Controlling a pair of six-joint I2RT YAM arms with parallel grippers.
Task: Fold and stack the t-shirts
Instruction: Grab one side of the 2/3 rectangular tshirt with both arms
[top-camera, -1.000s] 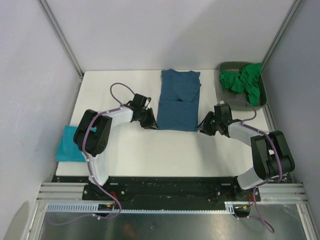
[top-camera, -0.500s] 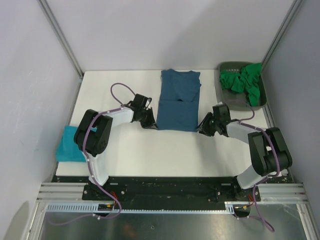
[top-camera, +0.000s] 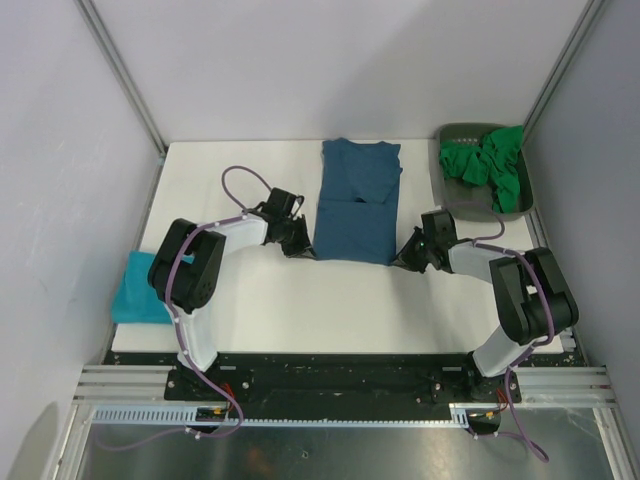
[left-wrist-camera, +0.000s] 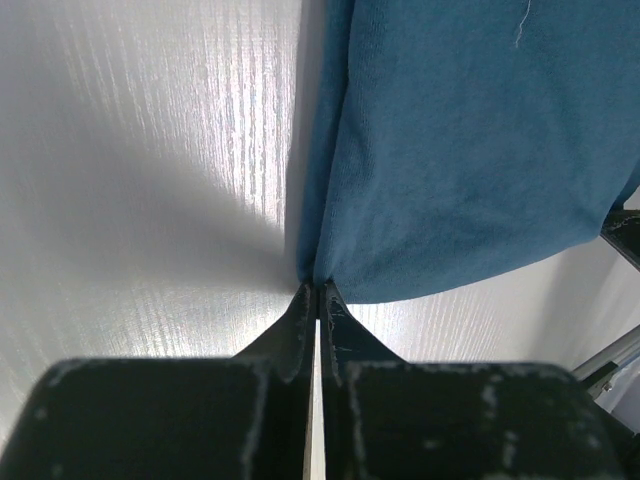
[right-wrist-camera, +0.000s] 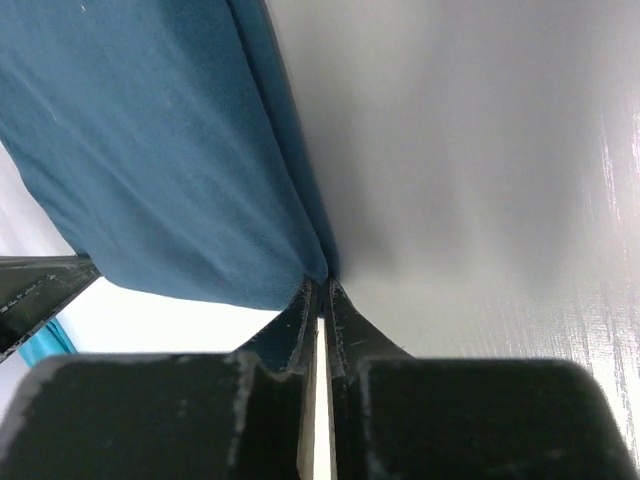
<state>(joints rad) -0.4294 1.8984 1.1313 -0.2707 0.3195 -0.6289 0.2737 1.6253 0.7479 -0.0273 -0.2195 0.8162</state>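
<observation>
Pinching the half-folded steel-blue t-shirt's near corners with left gripper and right gripper, I count the turquoise t-shirt done, green t-shirts waiting in the tray.

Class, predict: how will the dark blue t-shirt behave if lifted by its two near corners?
The dark blue t-shirt is thin folded cloth, so it would probably hang limp and sag between the corners. Its stacked layers may slide apart.

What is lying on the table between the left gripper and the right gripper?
The dark blue t-shirt: its near hem runs from the left gripper to the right gripper. The top view shows it.
</observation>
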